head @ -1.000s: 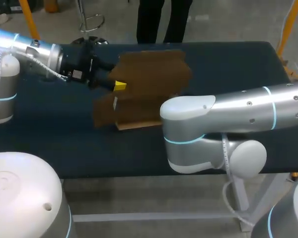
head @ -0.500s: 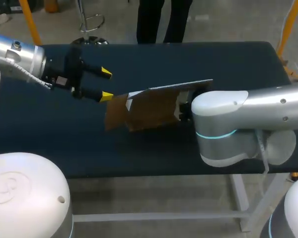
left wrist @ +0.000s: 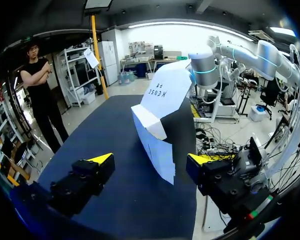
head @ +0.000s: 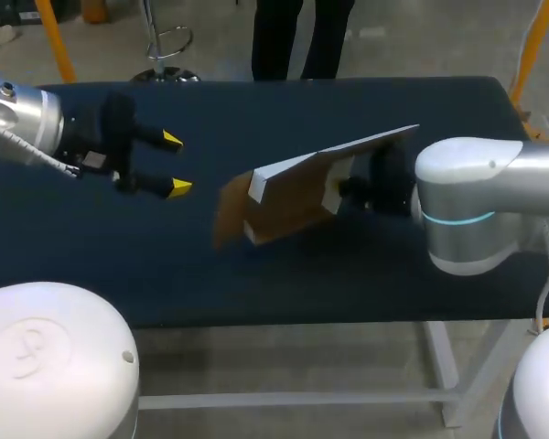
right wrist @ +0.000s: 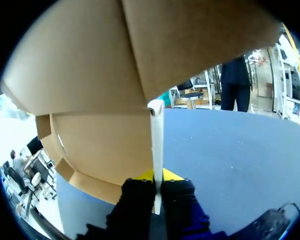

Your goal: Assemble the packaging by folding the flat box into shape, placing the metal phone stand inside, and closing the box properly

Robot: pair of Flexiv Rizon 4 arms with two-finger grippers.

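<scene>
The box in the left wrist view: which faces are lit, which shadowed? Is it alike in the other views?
Left wrist view: the box has brightly lit white faces and one slightly shaded side panel. Head view: its brown inside is evenly lit; shadow on the table is unclear. Right wrist view: evenly lit brown, no glare.

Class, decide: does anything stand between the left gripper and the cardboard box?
Nothing visible does. Only bare dark blue table lies between the left gripper, jaws open, and the brown cardboard box.
</scene>
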